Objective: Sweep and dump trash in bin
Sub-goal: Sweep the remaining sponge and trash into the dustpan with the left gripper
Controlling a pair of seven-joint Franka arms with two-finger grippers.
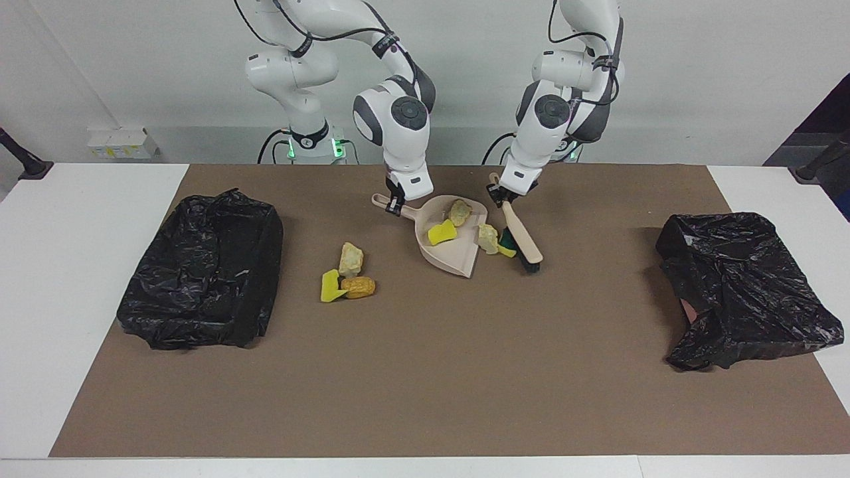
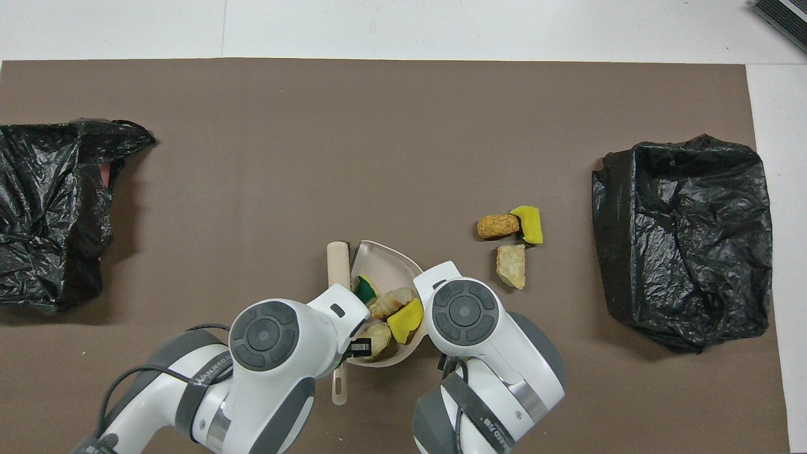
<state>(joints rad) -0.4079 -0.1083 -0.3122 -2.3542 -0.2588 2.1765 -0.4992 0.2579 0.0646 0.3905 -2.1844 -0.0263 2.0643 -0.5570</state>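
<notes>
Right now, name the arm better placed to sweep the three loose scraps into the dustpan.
Left. Its claw already grips the brush beside the dustpan; the right claw is occupied holding the dustpan's handle. The scraps lie toward the right arm's end.

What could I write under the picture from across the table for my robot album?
Left gripper sweeps scraps with the brush into the dustpan held by the right gripper.

I see a beige dustpan (image 1: pixel 446 247) and a beige brush (image 1: pixel 521 232) with black bristles on the brown mat (image 1: pixel 425 372). The scraps are bright yellow (image 1: pixel 441 232), pale beige (image 1: pixel 350 259), tan-orange (image 1: pixel 359 287) and green-and-yellow (image 2: pixel 364 289). Both bin bags (image 1: pixel 199 269) (image 1: pixel 744 285) are glossy black, and the arms are white with grey joints.
</notes>
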